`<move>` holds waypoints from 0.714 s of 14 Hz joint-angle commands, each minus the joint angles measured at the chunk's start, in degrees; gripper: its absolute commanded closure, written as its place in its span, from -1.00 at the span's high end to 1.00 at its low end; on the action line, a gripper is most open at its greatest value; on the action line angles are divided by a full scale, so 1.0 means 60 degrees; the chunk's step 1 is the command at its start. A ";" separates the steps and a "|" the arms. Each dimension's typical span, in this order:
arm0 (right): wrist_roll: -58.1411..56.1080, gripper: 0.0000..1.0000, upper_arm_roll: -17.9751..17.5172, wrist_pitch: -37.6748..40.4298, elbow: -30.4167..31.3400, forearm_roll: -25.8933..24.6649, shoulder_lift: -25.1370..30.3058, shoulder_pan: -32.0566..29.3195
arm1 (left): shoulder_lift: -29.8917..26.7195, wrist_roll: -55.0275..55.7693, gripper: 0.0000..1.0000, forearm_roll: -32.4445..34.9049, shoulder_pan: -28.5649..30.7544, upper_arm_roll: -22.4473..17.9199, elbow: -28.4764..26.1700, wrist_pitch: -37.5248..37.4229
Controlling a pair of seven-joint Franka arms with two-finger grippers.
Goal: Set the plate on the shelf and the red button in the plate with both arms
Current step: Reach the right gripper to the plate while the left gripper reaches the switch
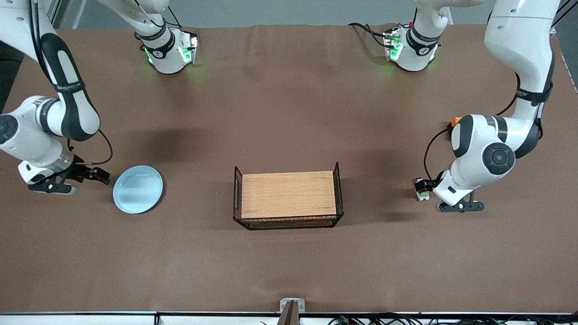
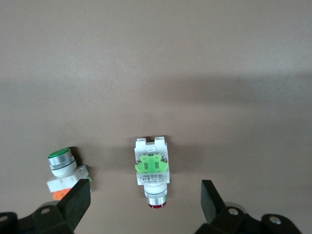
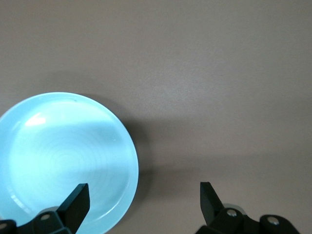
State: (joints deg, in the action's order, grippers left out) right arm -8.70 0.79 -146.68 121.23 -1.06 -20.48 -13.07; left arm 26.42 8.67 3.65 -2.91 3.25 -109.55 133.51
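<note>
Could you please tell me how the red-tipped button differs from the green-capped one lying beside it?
The red button has a red tip and green contact block; the green-capped button has a green cap and orange block. The red button lies centred between the left gripper's open fingers, the green-capped one partly under one finger. Both have white bodies.

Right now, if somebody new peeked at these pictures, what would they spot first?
Probably the wooden board in its black wire basket, at the middle of the table. Next, the pale blue plate toward the right arm's end, with the open right end effector just beside it. At the left arm's end, the open left end effector hangs over the red button.
</note>
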 commanded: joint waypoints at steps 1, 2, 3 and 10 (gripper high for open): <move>-0.0176 0.96 -0.0117 -0.0324 -0.0108 -0.0102 -0.0541 -0.0136 | 0.0224 -0.0083 1.00 0.0212 0.0119 0.0060 -0.0112 0.0336; -0.0176 0.76 -0.0131 -0.0324 -0.0094 -0.0088 -0.0673 -0.0122 | 0.0313 -0.0083 1.00 0.0212 0.0119 0.0060 -0.0126 0.0554; -0.0176 0.62 -0.0146 -0.0324 -0.0093 -0.0088 -0.0790 -0.0078 | 0.0444 -0.0083 1.00 0.0212 0.0119 0.0060 -0.0112 0.0673; -0.0191 0.08 -0.0161 -0.0324 -0.0137 -0.0088 -0.1186 -0.0063 | 0.1105 -0.0288 1.00 0.0198 0.0149 0.0060 0.0020 0.1025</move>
State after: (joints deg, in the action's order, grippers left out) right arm -9.41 0.23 -148.38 121.11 -1.05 -26.72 -13.03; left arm 32.23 7.98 3.67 -2.60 3.25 -109.98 138.91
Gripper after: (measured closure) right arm 0.410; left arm 0.000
